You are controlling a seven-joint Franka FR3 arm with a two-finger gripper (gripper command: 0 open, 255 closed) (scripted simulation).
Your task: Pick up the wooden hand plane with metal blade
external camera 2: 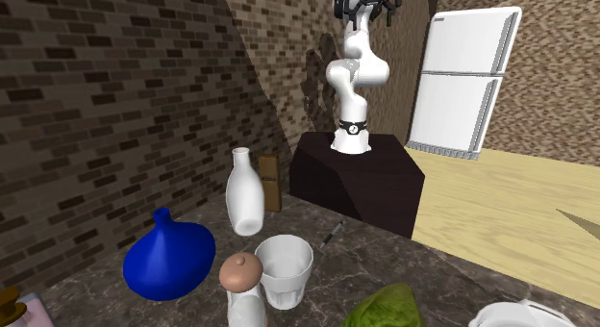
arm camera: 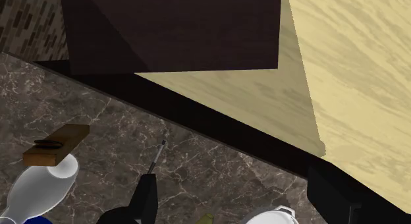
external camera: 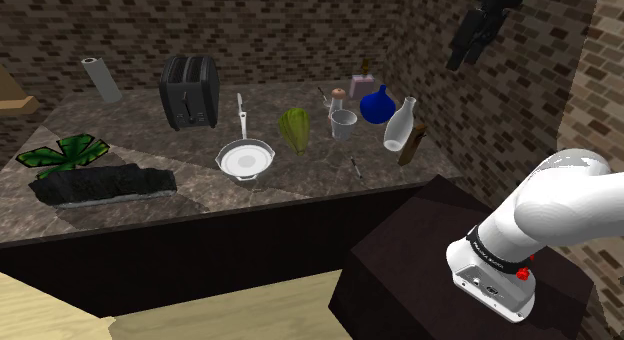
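Observation:
The hand plane is a small brown wooden block standing on the marble counter, close to its right end and touching a white bottle. In the second exterior view the plane stands just behind that bottle. From the wrist view the plane lies far below, next to the bottle's base. My gripper hangs high above the counter's right end, well clear of the plane. Its black fingers stand apart, open and empty.
A blue vase, white cup, green cabbage, pan and black toaster crowd the counter. A thin tool lies near the front edge. The dark stand sits beside the counter, and a fridge stands behind it.

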